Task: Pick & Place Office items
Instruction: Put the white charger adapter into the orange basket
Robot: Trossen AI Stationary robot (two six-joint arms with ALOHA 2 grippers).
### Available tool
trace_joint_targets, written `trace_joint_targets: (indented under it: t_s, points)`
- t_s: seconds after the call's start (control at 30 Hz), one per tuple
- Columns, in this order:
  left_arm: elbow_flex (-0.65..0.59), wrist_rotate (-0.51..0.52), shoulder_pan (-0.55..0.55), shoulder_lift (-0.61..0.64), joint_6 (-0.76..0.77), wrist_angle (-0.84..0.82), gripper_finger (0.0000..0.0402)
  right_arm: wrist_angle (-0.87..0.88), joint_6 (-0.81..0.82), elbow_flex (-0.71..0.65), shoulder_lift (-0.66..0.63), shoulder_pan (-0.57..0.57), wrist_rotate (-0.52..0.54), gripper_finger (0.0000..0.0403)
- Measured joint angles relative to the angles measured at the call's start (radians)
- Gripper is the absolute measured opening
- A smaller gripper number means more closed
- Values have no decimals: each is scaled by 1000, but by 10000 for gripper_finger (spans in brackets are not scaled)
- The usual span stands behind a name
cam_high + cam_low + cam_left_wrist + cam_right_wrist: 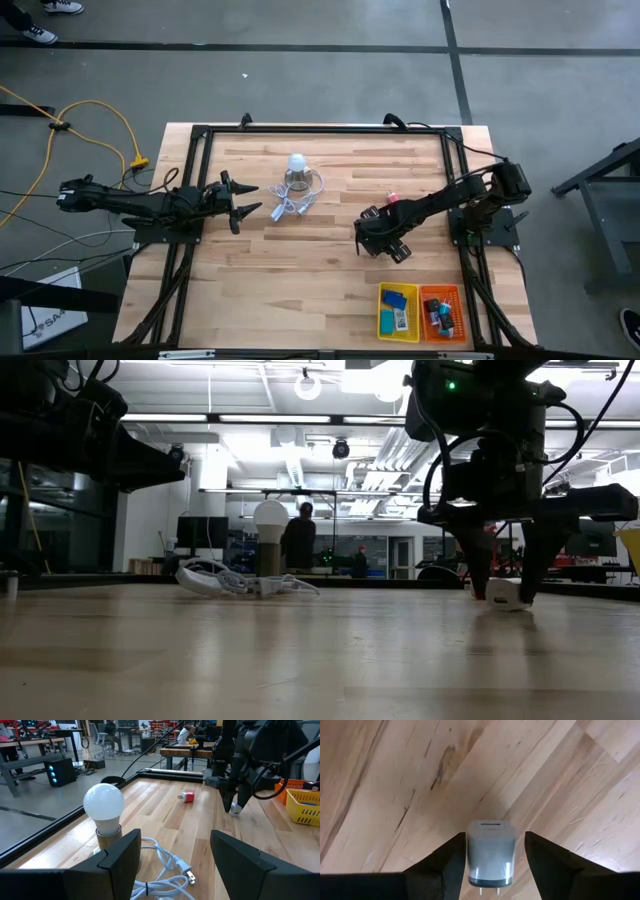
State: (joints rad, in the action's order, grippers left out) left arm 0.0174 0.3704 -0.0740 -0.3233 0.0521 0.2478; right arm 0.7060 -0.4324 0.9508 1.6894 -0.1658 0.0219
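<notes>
Right gripper (490,865) points down at the table (330,270), its parted fingers (445,865) straddling a white plug-in charger (490,852) with narrow gaps either side, not yet clamped. Left gripper (175,855) waits partly open.

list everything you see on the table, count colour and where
bulb: one, white, on a metal base, far middle of the table
cord: one, white, looped beside the bulb, plug end loose
pink cube: one, lying far of the right arm
charger: one, white, on the wood between the right tool's fingers
yellow tray: one, near right corner, holds blue and white pieces
orange tray: one, right of the yellow tray, holds small mixed pieces
left tool: one, dark, open, just left of the cord
right tool: one, dark, open around the charger, not gripping it
</notes>
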Motion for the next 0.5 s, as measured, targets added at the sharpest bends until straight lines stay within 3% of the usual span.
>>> trace_joint_targets:
  t_s: [0.33, 0.5]
  points:
    - [0, 0, 0, 0, 0, 0, 230, 0, 0, 0, 0, 0, 1, 188]
    - [0, 0, 0, 0, 0, 0, 230, 0, 0, 0, 0, 0, -3, 159]
